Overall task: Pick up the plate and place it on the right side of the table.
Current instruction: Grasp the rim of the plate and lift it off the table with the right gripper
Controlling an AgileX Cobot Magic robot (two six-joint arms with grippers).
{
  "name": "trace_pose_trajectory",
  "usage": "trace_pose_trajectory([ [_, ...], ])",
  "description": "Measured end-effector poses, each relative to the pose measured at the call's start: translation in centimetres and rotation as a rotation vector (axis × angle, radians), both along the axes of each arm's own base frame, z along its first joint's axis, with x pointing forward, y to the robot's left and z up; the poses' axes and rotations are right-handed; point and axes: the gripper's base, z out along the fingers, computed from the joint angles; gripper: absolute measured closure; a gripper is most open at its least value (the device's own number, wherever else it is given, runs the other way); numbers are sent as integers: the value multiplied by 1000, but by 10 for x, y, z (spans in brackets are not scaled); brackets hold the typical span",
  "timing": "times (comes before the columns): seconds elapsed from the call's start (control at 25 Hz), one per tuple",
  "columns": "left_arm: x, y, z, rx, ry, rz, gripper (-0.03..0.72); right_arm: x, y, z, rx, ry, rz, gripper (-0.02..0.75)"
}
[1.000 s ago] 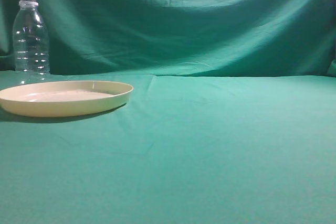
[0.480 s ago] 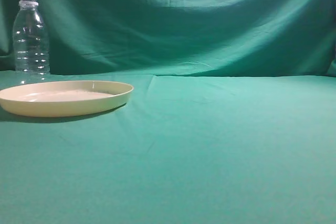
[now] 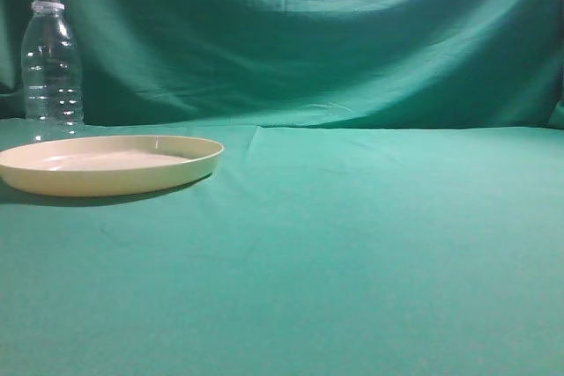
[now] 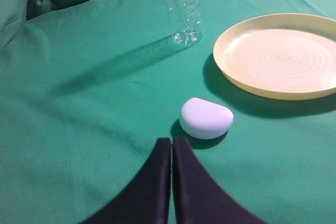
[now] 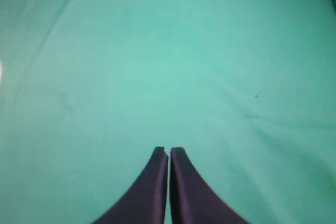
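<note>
Plate (image 3: 110, 165) left on table (image 3: 370, 244) | bottle (image 3: 52, 59) behind | both jaws closed

Cream-yellow shallow plate (image 3: 106, 165) lying flat, left side of teal-draped table (image 3: 352, 244)

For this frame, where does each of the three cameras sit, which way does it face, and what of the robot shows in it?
Exterior view: low, near table height, facing the backdrop across the table; plate and bottle at left; no robot part visible.
Left wrist view: above the cloth, looking down and forward past the shut left gripper at a white object, the plate and the bottle.
Right wrist view: looking down past the shut right gripper at bare cloth.
Shared: exterior and left wrist views both show plate and bottle.
</note>
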Motion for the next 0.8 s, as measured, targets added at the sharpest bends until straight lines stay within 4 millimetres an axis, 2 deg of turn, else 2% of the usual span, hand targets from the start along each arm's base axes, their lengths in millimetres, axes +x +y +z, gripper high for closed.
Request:
trace_pose_trajectory([
  [0.12, 0, 0, 0, 0, 0, 0, 688, 23, 20, 5, -73, 223, 120, 738],
  [0.24, 0, 0, 0, 0, 0, 0, 688, 46, 45, 3, -119, 343, 221, 738],
  [0.44, 0, 0, 0, 0, 0, 0, 688, 73, 104, 0, -139, 331, 376, 738],
  [0.72, 0, 0, 0, 0, 0, 0, 688, 104, 195, -19, -181, 252, 587, 738],
  [0.76, 0, 0, 0, 0, 0, 0, 688, 112, 205, -23, -165, 240, 590, 687],
  [0.8, 0, 0, 0, 0, 0, 0, 688, 120, 212, -29, -147, 238, 586, 687],
])
